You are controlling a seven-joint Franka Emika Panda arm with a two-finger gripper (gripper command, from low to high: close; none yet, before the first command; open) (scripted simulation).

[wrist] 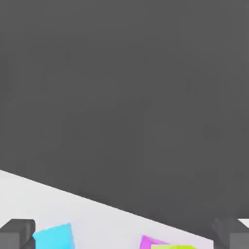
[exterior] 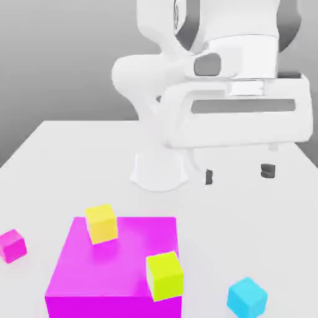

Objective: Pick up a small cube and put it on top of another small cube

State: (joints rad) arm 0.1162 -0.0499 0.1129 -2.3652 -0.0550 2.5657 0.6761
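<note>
The small cube (exterior: 246, 297) is plain sky-blue and rests on the white table near the front, toward the exterior view's right. It also appears in the hand view as a small cube (wrist: 53, 237) close to one dark fingertip (wrist: 17, 233). My gripper (exterior: 238, 174) hangs well above the table, farther back than the cube. Its dark fingers (exterior: 209, 177) stand wide apart with nothing between them. In the hand view the gripper (wrist: 125, 236) is open and mostly dark grey shows beyond the table's edge.
A big magenta block (exterior: 115, 267) stands at the front, left of the blue cube. A yellow cube (exterior: 101, 223) sits on its top, and a yellow-green cube (exterior: 165, 275) sits at its near right corner. A small pink cube (exterior: 12, 245) lies at the far left. The arm's white base (exterior: 158, 171) is behind.
</note>
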